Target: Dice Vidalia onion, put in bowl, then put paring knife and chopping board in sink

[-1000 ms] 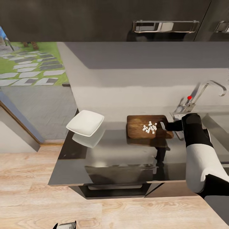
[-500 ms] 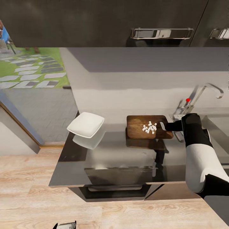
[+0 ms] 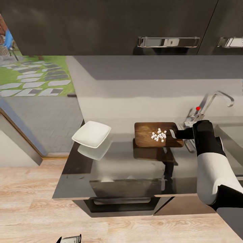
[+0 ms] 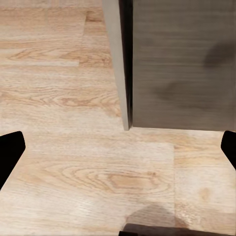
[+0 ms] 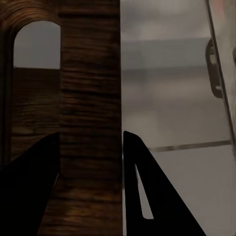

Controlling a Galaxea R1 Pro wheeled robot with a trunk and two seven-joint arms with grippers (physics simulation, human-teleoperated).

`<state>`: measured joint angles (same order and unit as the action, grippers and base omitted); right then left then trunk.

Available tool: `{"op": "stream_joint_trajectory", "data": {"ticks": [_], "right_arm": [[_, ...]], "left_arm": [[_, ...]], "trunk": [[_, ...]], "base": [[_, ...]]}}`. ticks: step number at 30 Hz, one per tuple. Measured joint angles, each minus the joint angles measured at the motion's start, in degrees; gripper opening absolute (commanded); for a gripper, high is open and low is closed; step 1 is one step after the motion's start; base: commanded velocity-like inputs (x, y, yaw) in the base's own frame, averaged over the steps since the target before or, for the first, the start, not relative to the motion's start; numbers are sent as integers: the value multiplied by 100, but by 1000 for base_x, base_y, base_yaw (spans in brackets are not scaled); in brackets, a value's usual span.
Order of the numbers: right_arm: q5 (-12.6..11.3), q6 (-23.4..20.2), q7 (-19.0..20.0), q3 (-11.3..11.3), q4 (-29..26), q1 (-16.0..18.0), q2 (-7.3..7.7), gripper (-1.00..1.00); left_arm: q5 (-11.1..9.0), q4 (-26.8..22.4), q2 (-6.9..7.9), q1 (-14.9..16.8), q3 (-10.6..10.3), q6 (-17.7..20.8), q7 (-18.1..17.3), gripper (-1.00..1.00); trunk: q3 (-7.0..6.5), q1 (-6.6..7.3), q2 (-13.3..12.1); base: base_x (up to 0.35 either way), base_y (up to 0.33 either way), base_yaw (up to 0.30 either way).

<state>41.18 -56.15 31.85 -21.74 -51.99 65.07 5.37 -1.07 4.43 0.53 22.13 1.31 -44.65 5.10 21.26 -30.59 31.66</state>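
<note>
A dozen or so white diced onion pieces (image 3: 159, 135) lie on the chopping board (image 3: 148, 134), right of centre in the head view, held above the countertop (image 3: 118, 172). The right gripper (image 5: 91, 162) clamps the board's handle end (one finger on each face). The bowl (image 3: 91, 134) sits left of centre, the sink (image 3: 233, 135) at the right edge. The left gripper (image 4: 118, 150), fingers spread wide, faces wooden floor (image 4: 73, 172).

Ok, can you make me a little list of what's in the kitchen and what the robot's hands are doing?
chopping board: held above the countertop, beside the sink
onion pieces: small white heap on the board
bowl: white, empty, tilted at the countertop's left end
right end effector: shut on the chopping board's handle end
left end effector: open, over the wooden floor
faucet: chrome, red knob
</note>
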Motion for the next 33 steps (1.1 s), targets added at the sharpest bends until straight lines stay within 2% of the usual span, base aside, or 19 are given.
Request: {"op": "stream_joint_trajectory", "data": {"ticks": [4,26,33], "right_arm": [[0,0,0,3,0,0,0,-100],[19,-8,-5,12,1,-1,0,-100],[28,-9,-9,17,6,-1,0,-100]], "left_arm": [[0,0,0,0,0,0,1,100],[0,0,0,-1,1,0,2,100],[0,0,0,-1,0,0,2,100]], "trunk": [[-36,0,0],[-633,484,-884],[-697,484,-886]], "base": [[0,0,0],[0,0,0],[0,0,0]]}}
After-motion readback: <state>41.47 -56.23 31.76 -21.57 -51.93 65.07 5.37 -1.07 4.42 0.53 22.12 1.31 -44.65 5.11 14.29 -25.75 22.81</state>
